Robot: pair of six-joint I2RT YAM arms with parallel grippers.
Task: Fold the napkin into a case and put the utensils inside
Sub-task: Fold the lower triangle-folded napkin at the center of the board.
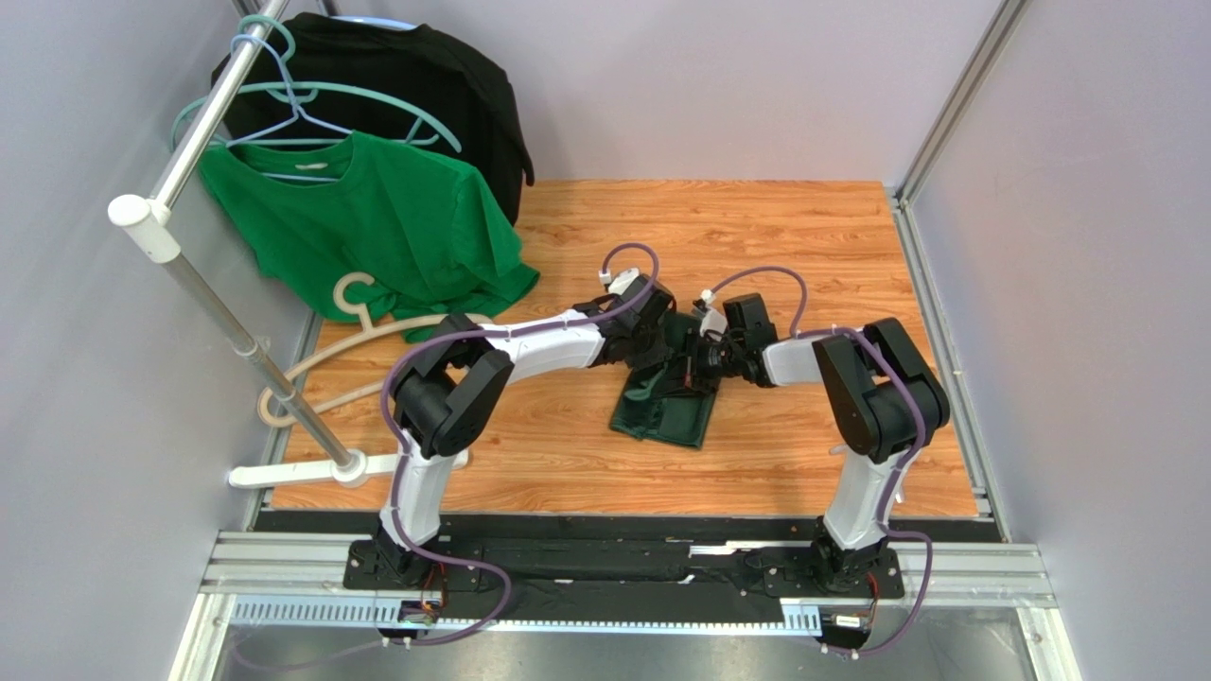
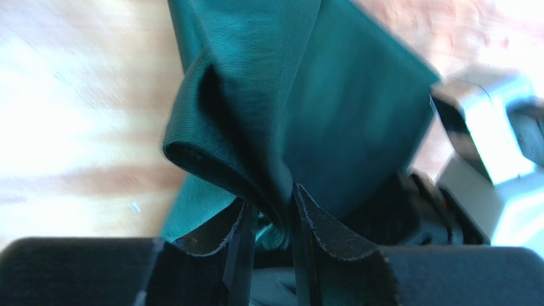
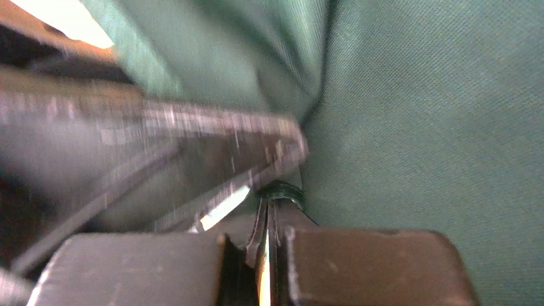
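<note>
No text, label, brand, number or sign can be read in any of the three views. The napkin [image 1: 668, 412] at the middle of the table is plain dark green cloth with no print, and up close in both wrist views it shows only its weave. The green T-shirt [image 1: 384, 227] hanging at the far left and the black garment [image 1: 427, 71] behind it show no legible print or tag either
</note>
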